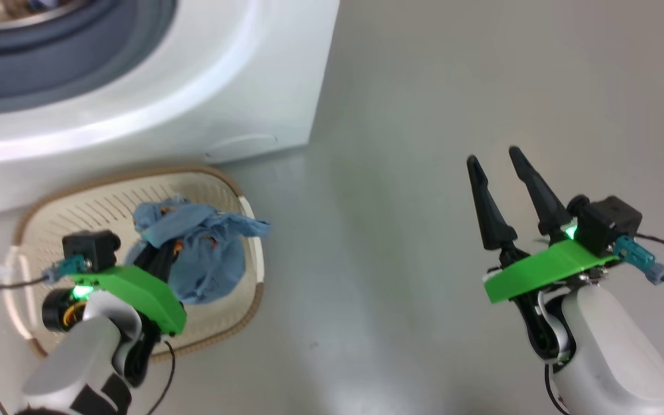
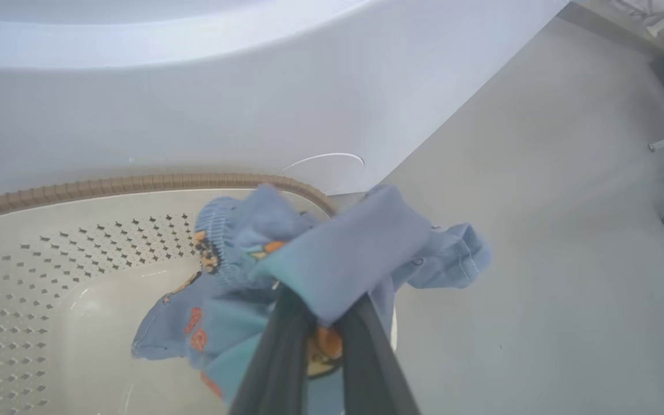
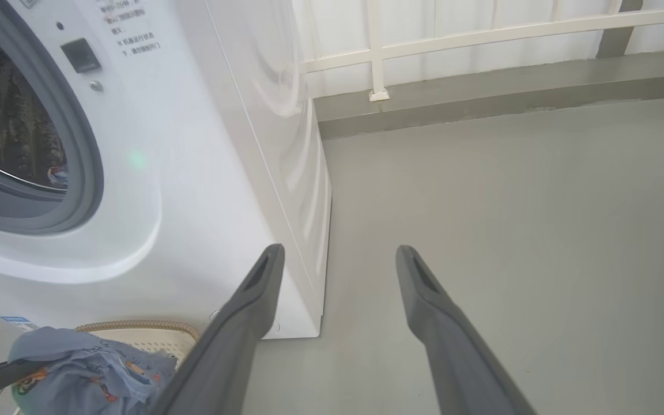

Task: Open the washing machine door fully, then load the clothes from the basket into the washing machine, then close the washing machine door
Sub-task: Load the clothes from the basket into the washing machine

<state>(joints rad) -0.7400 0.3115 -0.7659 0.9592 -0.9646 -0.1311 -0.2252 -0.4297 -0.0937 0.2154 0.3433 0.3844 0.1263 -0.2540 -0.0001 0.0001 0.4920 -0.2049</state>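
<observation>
Pinched in L gripper [image 2: 323, 316] over basket [image 2: 107, 185]: soft, light clothes [image 2: 343, 253]. Best gripped mid-bunch; loose ends prob. trail. Spread wide, empty: R gripper [image 3: 339, 252].

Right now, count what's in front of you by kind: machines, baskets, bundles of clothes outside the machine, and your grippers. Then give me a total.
washing machine: 1
basket: 1
bundle of blue clothes: 1, pinched by the left gripper over the basket
grippers: 2, counting the right gripper, open over bare floor
Total: 5
</observation>
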